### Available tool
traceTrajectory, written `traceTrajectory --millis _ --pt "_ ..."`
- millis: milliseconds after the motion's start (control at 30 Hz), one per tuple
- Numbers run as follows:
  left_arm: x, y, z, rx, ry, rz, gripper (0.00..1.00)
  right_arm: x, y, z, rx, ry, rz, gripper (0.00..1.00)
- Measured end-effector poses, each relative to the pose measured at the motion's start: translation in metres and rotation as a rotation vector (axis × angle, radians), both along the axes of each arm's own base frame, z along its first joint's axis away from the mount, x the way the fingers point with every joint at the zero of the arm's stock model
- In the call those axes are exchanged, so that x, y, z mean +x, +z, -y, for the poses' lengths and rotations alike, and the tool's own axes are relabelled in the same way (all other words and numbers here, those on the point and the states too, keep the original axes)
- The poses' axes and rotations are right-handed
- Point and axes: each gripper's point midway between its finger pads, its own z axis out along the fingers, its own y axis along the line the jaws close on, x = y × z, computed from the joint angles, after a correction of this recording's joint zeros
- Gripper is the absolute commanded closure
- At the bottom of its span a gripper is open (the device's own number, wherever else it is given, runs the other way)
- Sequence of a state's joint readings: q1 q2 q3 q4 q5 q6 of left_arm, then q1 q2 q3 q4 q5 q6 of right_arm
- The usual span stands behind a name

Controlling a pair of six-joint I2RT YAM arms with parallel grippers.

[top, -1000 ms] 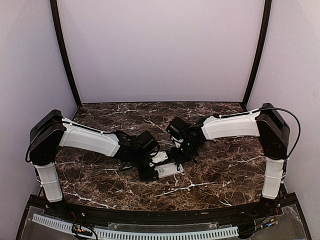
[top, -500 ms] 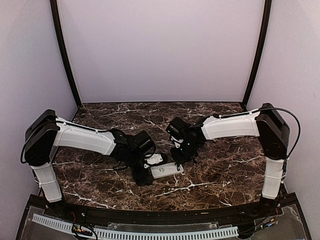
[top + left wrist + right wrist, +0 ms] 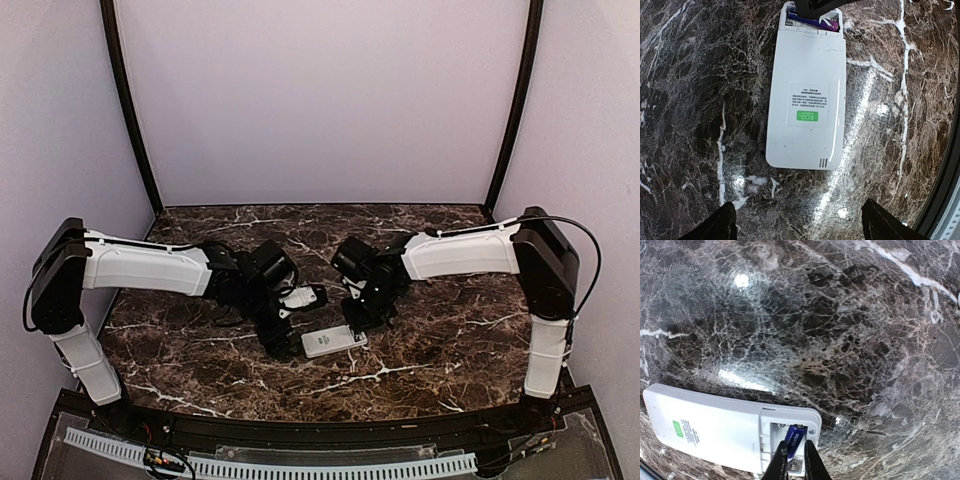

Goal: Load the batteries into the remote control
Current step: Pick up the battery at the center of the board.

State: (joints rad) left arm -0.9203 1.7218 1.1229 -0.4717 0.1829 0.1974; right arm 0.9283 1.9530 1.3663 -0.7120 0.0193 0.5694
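The white remote control (image 3: 333, 341) lies back up on the marble, a green label (image 3: 807, 116) on its back. Its battery compartment (image 3: 790, 440) is uncovered at the end nearest my right arm. A blue battery (image 3: 796, 439) sits tilted in that compartment, one end down inside, above a bare spring (image 3: 796, 466). My right gripper (image 3: 797, 460) is slightly open at the battery, right over the remote's end (image 3: 358, 322). My left gripper (image 3: 802, 222) is open wide, just short of the remote's other end (image 3: 283, 338), with nothing between its fingers.
The dark marble table (image 3: 440, 330) is ringed by lilac walls. A black front rim (image 3: 946, 200) runs close to the remote's long side. In the left wrist view the right gripper's fingers (image 3: 815, 5) cover the compartment's far part.
My left gripper has opened and drawn back to the left, away from the remote, which now lies free on the table. My right gripper has stayed at the compartment end.
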Motion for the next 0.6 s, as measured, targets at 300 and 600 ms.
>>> traceTrajectory --millis 300,600 --pt "0.005 0.003 -0.005 0.006 0.032 -0.002 0.13 -0.009 -0.004 -0.005 0.008 -0.013 -0.040 0.87" --pt "0.011 0.014 -0.007 -0.014 0.055 0.021 0.13 -0.004 -0.009 -0.002 -0.010 -0.029 -0.031 0.88"
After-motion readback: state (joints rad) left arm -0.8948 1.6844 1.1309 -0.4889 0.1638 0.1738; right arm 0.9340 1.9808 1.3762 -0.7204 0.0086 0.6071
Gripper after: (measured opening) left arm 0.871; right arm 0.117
